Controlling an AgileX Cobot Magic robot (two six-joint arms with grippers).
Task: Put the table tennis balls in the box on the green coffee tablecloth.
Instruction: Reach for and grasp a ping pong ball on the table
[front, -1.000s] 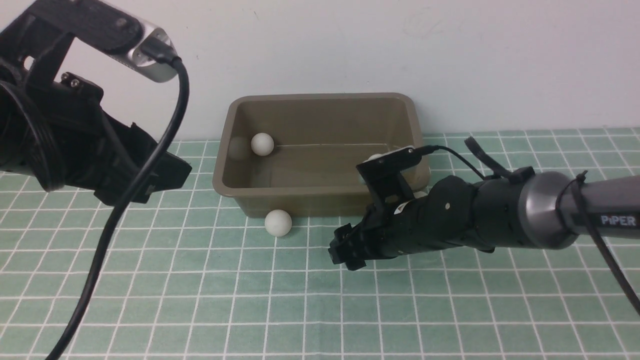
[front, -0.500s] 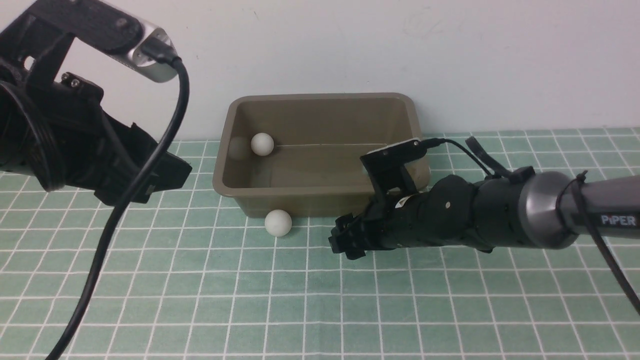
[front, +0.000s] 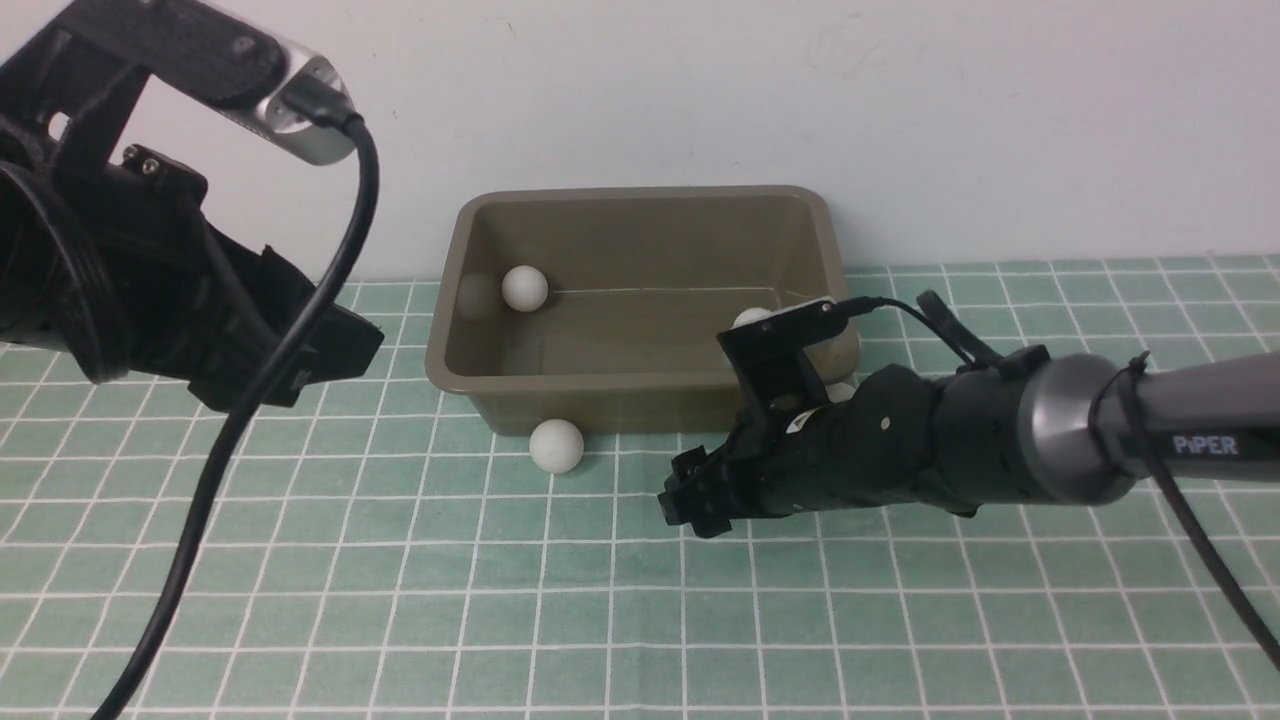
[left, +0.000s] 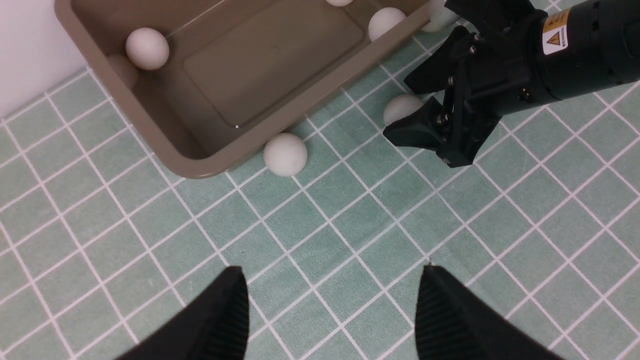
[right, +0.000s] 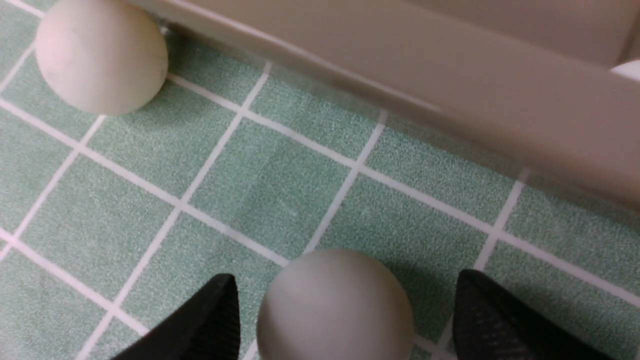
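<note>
Balls (front: 525, 288): some lay in the box (front: 640, 380), one ball (front: 556, 445) just beside its front wall on the cloth (front: 500, 600). Since half a second before, you had lowered the right gripper (front: 685, 497) slightly; its jaws stood wide, straddling another ball (right: 335, 305) without pinching it. Your left gripper (left: 332, 272) hung spread and empty.

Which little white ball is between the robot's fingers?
The small matte white ball inside the open right gripper; the others sit beside or inside the olive-brown plastic box.
</note>
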